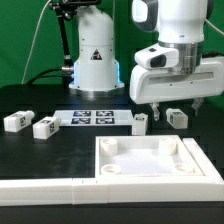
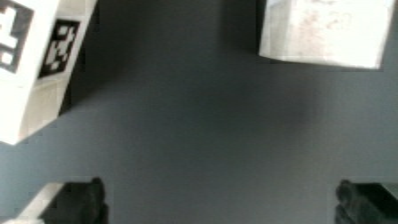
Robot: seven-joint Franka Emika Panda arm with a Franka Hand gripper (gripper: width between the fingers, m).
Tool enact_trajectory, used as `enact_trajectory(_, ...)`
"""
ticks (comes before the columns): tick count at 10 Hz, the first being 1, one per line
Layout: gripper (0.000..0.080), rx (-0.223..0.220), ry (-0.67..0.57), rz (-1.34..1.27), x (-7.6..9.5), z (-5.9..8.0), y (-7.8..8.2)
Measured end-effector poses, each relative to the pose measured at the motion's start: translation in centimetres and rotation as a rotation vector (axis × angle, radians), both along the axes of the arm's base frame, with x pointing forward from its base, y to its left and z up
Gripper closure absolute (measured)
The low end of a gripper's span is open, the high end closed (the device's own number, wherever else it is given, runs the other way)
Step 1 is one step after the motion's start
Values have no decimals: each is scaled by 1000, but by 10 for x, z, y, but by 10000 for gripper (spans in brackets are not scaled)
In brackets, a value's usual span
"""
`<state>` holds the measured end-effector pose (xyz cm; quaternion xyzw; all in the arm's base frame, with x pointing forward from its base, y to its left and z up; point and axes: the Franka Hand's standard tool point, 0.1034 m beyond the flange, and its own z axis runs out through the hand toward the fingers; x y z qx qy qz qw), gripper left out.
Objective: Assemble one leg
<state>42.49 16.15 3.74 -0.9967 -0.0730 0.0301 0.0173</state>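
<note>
Four small white legs with marker tags lie on the black table: two at the exterior view's left (image 1: 17, 121) (image 1: 45, 126), one beside the marker board (image 1: 140, 121) and one further right (image 1: 177, 117). My gripper (image 1: 166, 107) hovers open just above the table, near the rightmost leg. In the wrist view my gripper (image 2: 222, 203) is open and empty, with dark fingertips (image 2: 71, 203) wide apart. One leg with its tag showing (image 2: 36, 62) and another leg (image 2: 329, 30) lie ahead of the jaws, with bare table between them.
The marker board (image 1: 95, 118) lies on the table between the legs. The large white square panel (image 1: 150, 160) with corner sockets lies in front. A white rail (image 1: 45, 186) runs along the front edge. A white robot base (image 1: 95, 60) stands behind.
</note>
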Motion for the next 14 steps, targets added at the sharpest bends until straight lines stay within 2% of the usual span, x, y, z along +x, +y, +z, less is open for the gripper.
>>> enact_trajectory(3,150,-23,64,19,-5,-1,-2)
enact_trajectory(5,150,-81,238,47,-24,-1,4)
enact_trajectory(6,150,-96,291,61,-25,2,9)
enact_trajectory(8,150,-138,487,52,-32,8,8)
enact_trajectory(9,150,-145,535,48,-32,6,9)
enact_trajectory(10,150,-171,635,52,-40,6,6)
enact_trajectory(12,150,-209,818,41,-49,-4,6)
enact_trajectory(14,150,-206,843,31,-47,-16,11)
